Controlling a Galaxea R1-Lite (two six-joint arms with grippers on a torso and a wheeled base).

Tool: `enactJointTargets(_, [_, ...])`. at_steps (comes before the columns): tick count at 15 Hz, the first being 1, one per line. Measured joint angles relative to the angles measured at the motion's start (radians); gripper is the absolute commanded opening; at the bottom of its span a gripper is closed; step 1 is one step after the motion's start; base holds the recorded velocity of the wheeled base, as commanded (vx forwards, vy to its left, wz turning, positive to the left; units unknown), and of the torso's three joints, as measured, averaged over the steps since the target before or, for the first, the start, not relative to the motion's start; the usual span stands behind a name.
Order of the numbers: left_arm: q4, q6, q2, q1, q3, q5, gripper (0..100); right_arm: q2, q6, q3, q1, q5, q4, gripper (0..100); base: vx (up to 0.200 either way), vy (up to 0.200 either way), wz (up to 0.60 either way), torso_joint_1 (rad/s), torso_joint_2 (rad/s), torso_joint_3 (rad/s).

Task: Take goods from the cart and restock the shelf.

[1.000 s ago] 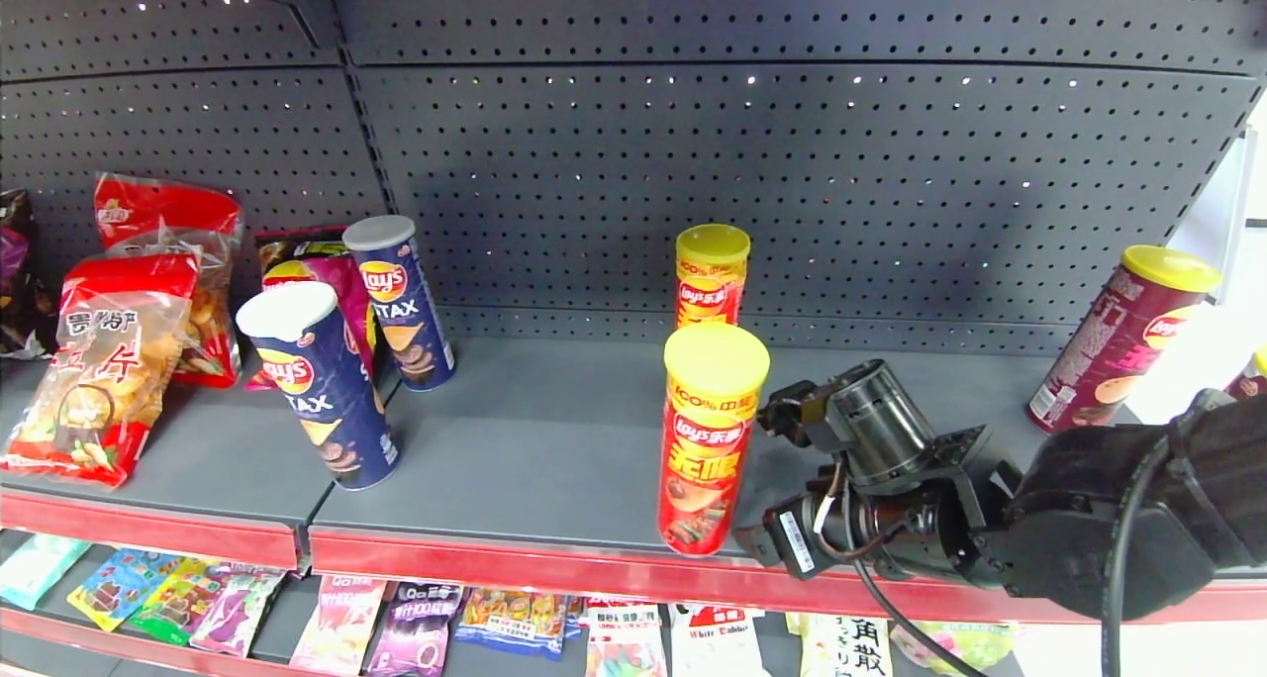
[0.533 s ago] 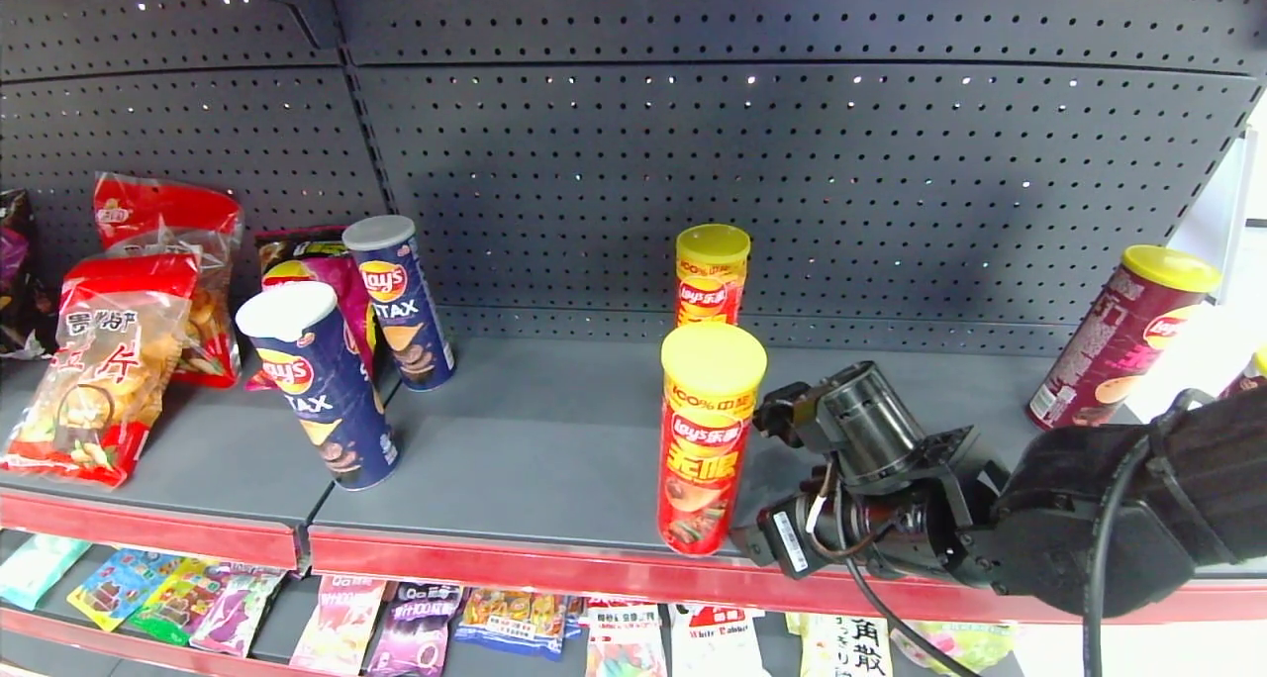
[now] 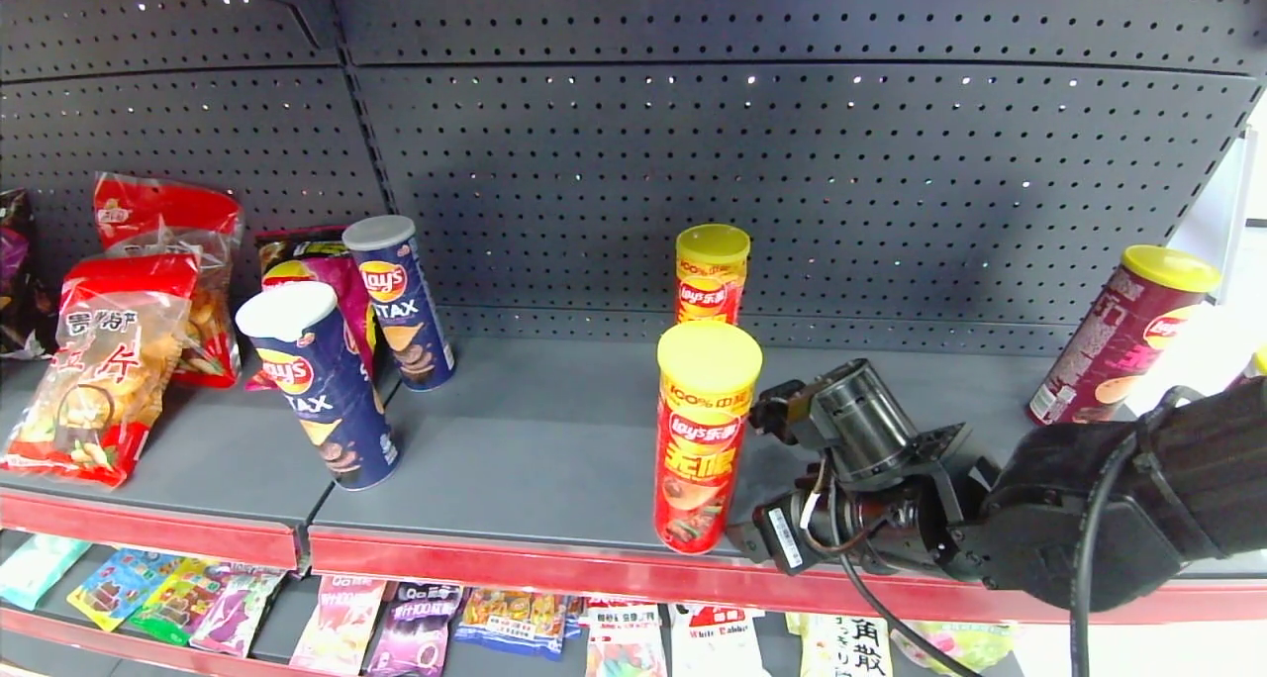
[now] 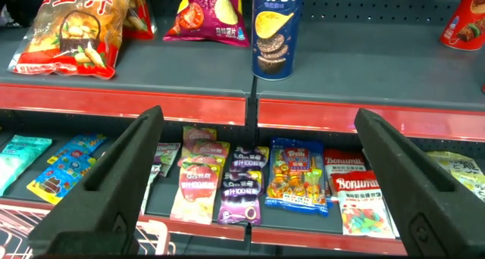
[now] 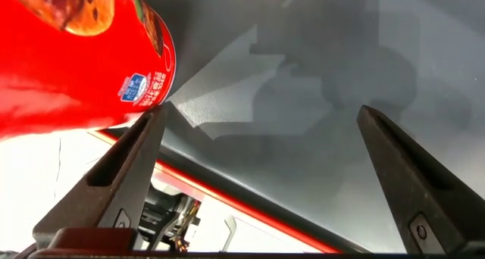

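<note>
The red can [image 3: 705, 439] stands at the shelf's [image 3: 554, 449] front edge, seemingly placed. The right gripper [image 5: 258, 115] just beside it and the left gripper [image 4: 258, 119], jaws wide, hold nothing. More cart goods likely remain.

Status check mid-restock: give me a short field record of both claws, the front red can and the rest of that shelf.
right claw: open, beside the front red can's base, not clamped on it
left claw: open, empty, facing the shelf's red front edge
front red can: upright, yellow lid, near the shelf's front edge
rear red can: upright, behind it, by the back panel
blue cans: two, upright, left of the red ones
maroon can: far right
snack bags: far left
</note>
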Motion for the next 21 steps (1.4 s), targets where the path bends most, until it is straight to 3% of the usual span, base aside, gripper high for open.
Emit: enactJointTargets(21, [0.0, 0.0, 0.0, 0.0, 0.0, 0.0, 100, 0.016, 0.0, -0.028, 0.026, 0.002, 0.0, 100, 0.0, 0.0, 0.0, 0.0, 0.0, 0.0])
